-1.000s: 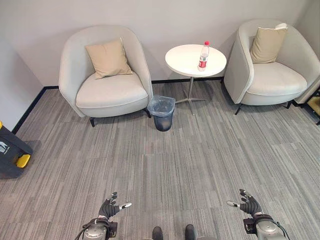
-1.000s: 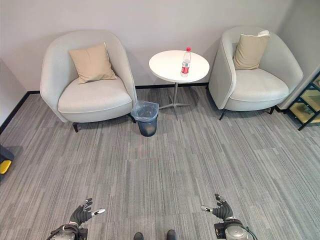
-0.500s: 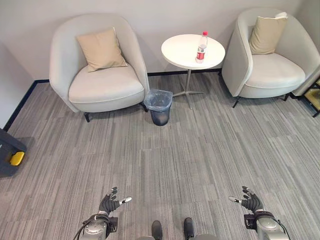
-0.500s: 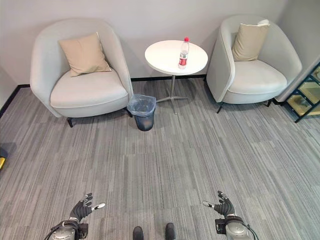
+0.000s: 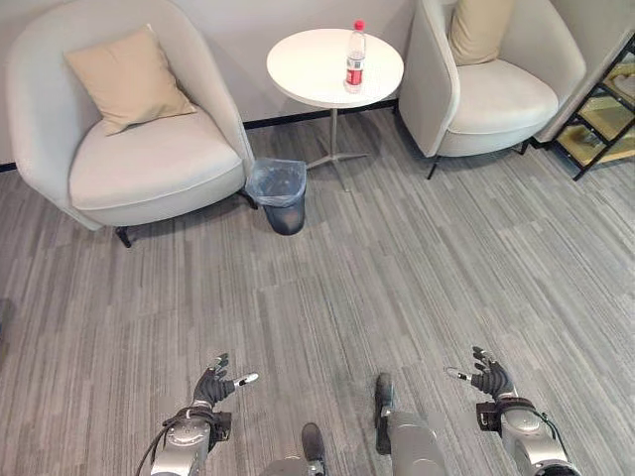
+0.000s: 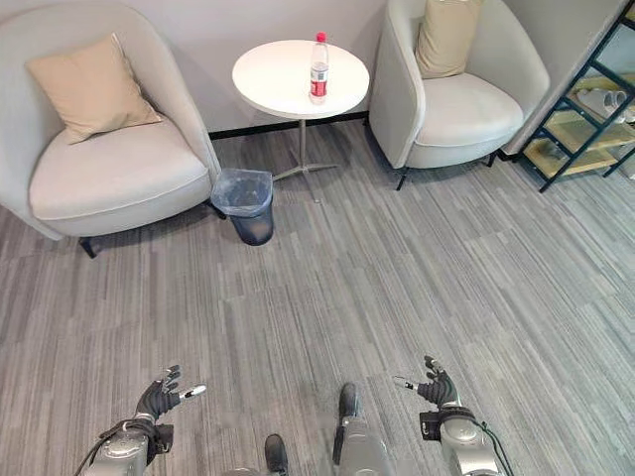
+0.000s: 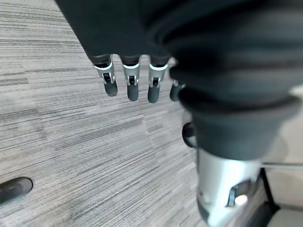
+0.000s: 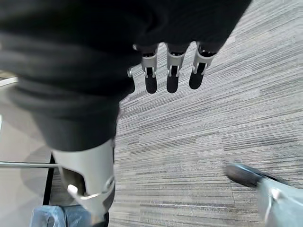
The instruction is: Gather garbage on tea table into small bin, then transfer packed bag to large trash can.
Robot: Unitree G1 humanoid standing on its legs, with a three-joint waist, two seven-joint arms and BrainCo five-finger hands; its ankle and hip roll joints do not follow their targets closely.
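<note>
A clear plastic bottle (image 5: 354, 59) with a red cap and red label stands upright on the round white tea table (image 5: 308, 74) at the far side of the room. Beside the table's foot sits a small dark bin (image 5: 277, 195) lined with a clear bag. My left hand (image 5: 211, 388) hangs well above the floor at the near left, its fingers (image 7: 130, 85) spread and holding nothing. My right hand (image 5: 489, 379) hangs at the near right, its fingers (image 8: 170, 75) straight and empty too. Both hands are far from the table.
A grey armchair (image 5: 139, 169) with a tan cushion (image 5: 124, 79) stands left of the table, and a second armchair (image 5: 496, 94) with a cushion stands right of it. A dark shelf rack (image 6: 585, 119) with shoes is at the far right. Grey striped carpet lies between.
The whole view has shifted: chairs, table and bin now sit further left and closer, and more of the shelf rack has come into sight. Both hands stay spread.
</note>
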